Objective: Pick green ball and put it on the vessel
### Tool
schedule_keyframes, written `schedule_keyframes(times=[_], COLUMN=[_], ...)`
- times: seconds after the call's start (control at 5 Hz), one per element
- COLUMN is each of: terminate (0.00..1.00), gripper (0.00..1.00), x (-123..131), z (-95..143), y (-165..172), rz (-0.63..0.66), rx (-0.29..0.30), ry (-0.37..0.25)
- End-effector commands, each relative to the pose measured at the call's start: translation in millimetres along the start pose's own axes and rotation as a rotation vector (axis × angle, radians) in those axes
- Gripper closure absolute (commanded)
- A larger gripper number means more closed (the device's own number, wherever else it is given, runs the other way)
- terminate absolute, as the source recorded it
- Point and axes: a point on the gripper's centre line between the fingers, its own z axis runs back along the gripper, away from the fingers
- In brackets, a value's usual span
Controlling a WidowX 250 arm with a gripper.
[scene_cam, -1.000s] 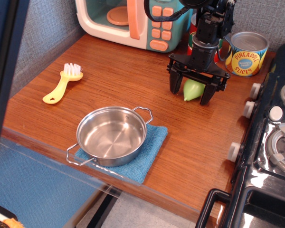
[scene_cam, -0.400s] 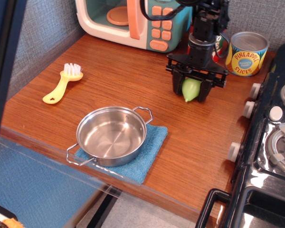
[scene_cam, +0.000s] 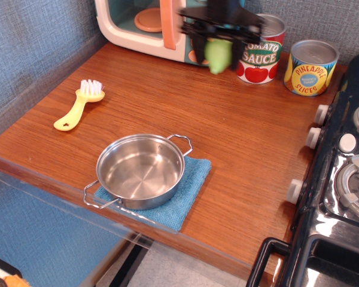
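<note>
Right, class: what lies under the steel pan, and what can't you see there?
A blue cloth lies under the steel pan, its edges showing at the right and front. The pan hides the cloth's middle.

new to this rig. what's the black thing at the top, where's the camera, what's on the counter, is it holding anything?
The black thing is the gripper of a single robot arm; only its lower part shows, blurred by motion. The one camera looks down at an angle from the front of a wooden counter.

The gripper is shut on the green ball, a small pale-green toy, held in the air in front of a toy microwave.

On the counter: a shiny steel vessel with two wire handles, empty, sitting on a blue cloth; a yellow brush to the left; a tomato sauce can and a pineapple slices can at the back. A toy stove stands at the right.
</note>
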Motion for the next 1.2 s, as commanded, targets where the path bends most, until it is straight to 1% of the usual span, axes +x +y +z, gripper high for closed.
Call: schedule_keyframes(times=[0.0,0.2,0.4,0.6,0.8,1.0], terminate=[0.00,0.00,0.00,0.00,0.00,0.00], gripper=[1.00,1.00,1.00,1.00,1.00,1.00], x=[-65,-101,-114,-124,-128,-131], z=[43,31,16,3,-16,-27], y=[102,129,125,121,121,132], rz=[0.146,0.151,0.079,0.026,0.002,-0.035], rx=[0.077,0.033,0.020,0.054,0.124,0.104], ry=[-0.039,0.016,0.051,0.081,0.120,0.137])
